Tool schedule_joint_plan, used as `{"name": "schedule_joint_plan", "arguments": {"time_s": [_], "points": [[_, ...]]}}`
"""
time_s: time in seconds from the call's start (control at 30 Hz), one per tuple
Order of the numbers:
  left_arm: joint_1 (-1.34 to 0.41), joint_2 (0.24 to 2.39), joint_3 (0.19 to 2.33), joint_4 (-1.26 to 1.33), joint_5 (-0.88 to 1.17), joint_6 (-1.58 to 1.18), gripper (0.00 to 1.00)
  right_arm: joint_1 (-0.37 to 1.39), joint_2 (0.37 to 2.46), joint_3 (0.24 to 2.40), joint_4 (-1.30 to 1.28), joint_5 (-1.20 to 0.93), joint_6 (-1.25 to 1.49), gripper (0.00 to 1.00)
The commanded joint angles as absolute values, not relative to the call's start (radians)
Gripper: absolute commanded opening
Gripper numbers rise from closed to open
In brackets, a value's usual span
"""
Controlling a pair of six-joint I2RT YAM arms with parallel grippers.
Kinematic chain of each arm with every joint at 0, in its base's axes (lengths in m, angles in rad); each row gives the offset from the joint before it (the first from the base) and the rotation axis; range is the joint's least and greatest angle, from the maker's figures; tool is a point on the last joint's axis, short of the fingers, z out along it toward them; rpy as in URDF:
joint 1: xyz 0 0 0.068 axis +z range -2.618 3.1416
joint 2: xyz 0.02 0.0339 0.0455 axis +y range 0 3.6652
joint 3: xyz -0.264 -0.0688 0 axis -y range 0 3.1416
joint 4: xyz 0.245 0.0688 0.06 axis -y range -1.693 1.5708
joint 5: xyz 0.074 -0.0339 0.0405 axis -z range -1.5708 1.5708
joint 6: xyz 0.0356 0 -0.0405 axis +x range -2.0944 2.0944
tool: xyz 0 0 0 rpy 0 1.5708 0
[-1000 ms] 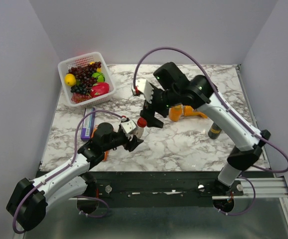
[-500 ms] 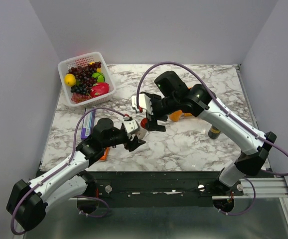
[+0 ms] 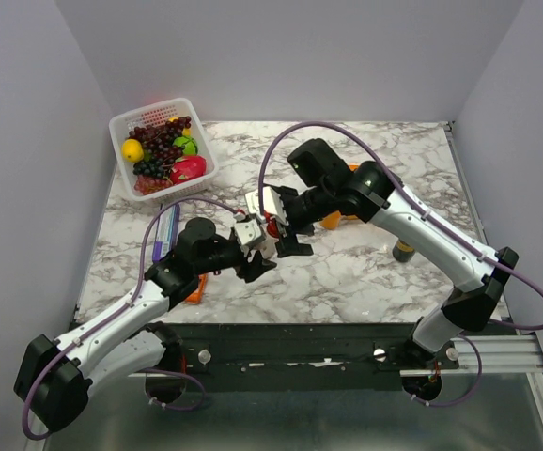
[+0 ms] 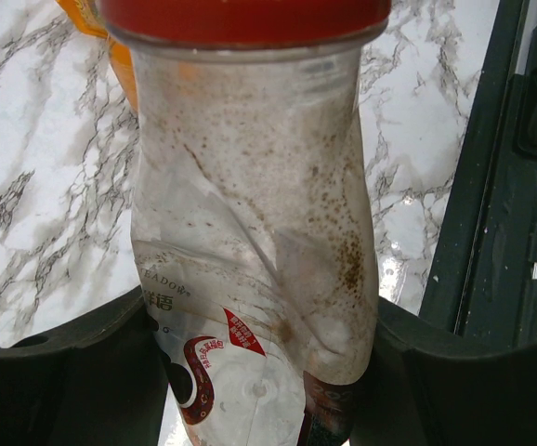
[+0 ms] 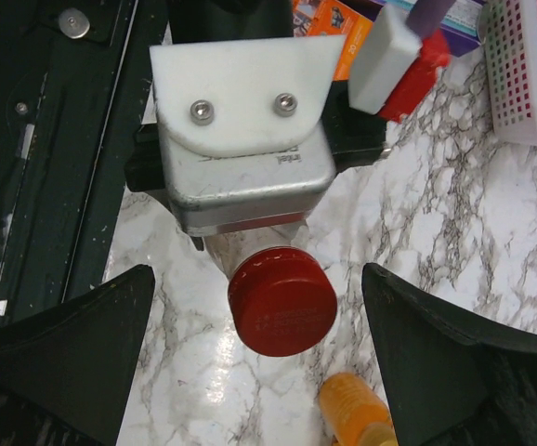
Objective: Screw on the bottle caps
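Jaws of the left gripper (image 3: 255, 256) are clamped on the clear bottle (image 4: 250, 232) over the marble table (image 3: 365, 272), front centre. Red cap (image 5: 281, 300) sits on the bottle's neck. Right gripper (image 3: 286, 228) jaws stand wide apart, one either side of that cap, not touching. Orange bottle (image 5: 357, 409) lies just behind.

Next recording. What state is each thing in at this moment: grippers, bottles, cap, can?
left gripper: shut on the clear bottle's lower body.
right gripper: open, fingers either side of the red cap, not touching it.
clear bottle: held, wall dented.
red cap: on the clear bottle's neck; how tight cannot be told.
orange bottle: lying on the table, partly hidden by the right arm.
black can: standing upright.
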State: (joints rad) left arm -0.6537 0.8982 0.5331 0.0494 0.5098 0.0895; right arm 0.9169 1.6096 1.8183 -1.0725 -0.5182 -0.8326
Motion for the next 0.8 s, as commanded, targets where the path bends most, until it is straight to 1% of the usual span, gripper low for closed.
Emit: {"name": "schedule_joint_plan", "arguments": {"time_s": [0.0, 0.2, 0.47, 0.63, 0.77], "points": [[-0.644, 0.905, 0.586, 0.055, 0.540, 0.038, 0.00, 0.923, 1.572, 1.781, -1.075, -0.514, -0.842, 1.00], [-0.621, 0.911, 0.603, 0.069, 0.526, 0.020, 0.00, 0.922, 1.549, 1.732, -1.062, -0.473, -0.819, 0.99], [-0.548, 0.914, 0.578, 0.146, 0.525, -0.087, 0.00, 0.922, 1.496, 1.652, -1.037, -0.400, -0.788, 1.00], [-0.535, 0.910, 0.577, 0.149, 0.551, -0.064, 0.00, 0.923, 1.496, 1.621, -1.002, -0.371, -0.744, 1.00], [-0.535, 0.899, 0.574, 0.123, 0.603, -0.022, 0.00, 0.922, 1.509, 1.655, -1.009, -0.328, -0.738, 0.99]]}}
